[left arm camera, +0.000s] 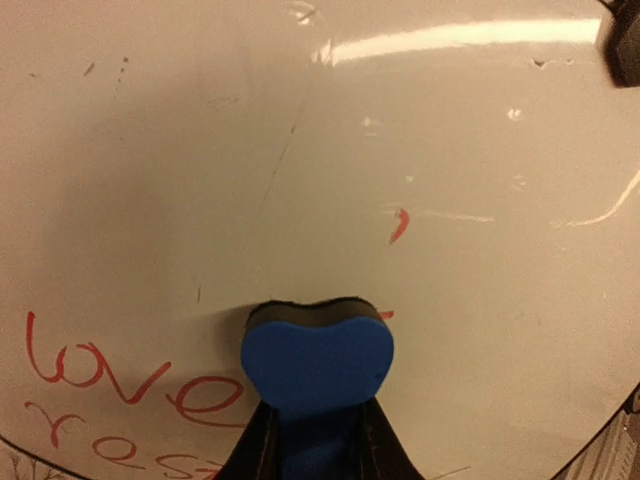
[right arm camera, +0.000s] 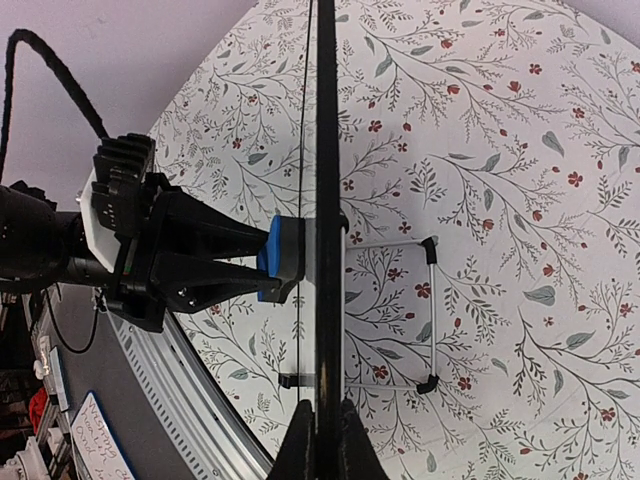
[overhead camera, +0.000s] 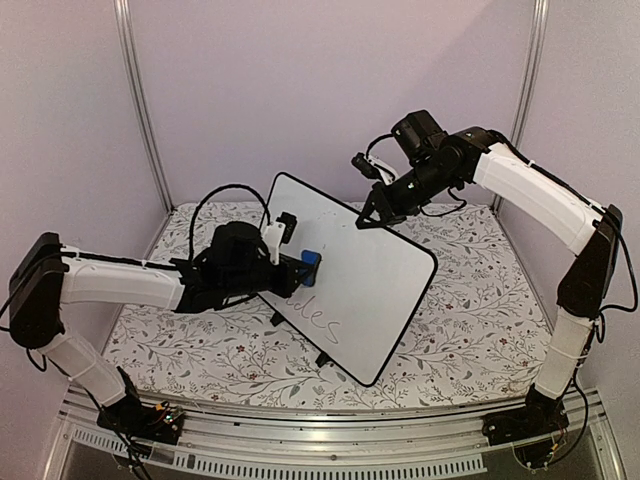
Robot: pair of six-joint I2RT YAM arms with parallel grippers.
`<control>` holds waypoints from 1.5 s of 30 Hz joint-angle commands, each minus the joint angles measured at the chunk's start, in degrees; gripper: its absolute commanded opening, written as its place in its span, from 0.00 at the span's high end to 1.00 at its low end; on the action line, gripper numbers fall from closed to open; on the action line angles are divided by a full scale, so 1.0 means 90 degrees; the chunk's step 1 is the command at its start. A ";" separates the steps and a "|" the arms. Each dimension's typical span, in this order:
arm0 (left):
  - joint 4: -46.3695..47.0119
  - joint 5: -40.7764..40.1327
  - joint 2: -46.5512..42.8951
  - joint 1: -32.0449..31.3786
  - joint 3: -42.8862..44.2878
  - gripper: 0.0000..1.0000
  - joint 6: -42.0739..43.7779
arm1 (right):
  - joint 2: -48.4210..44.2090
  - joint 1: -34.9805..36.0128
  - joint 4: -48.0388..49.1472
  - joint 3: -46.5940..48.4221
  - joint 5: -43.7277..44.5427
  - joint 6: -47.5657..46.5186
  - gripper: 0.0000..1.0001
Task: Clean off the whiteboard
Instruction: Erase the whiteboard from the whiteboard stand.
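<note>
Right wrist: left fingers (left arm camera: 258, 452) clamp eraser (left arm camera: 316, 365) against whiteboard (left arm camera: 300, 150); right fingers (right arm camera: 296, 458) pinch its rim.

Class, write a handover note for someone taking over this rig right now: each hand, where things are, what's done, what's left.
Left hand: shut on the blue eraser, pressed to the whiteboard face.
Right hand: shut on the whiteboard's upper rim.
Done: area above the eraser mostly clean.
Left: handwriting near the lower edge and a small red mark.
</note>
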 commanded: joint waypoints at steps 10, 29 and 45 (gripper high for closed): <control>-0.0099 -0.0080 -0.0105 -0.0182 -0.0507 1.00 -0.0267 | -0.0037 0.0365 -0.0218 -0.0087 -0.0365 -0.0556 1.00; -0.0518 -0.0295 0.0376 -0.0042 0.0988 1.00 0.0471 | -0.0068 0.0365 -0.0217 -0.0097 -0.0371 -0.0557 1.00; -0.0417 -0.0149 0.0149 -0.0188 0.0057 1.00 0.0012 | -0.0073 0.0363 -0.0202 -0.0116 -0.0365 -0.0566 1.00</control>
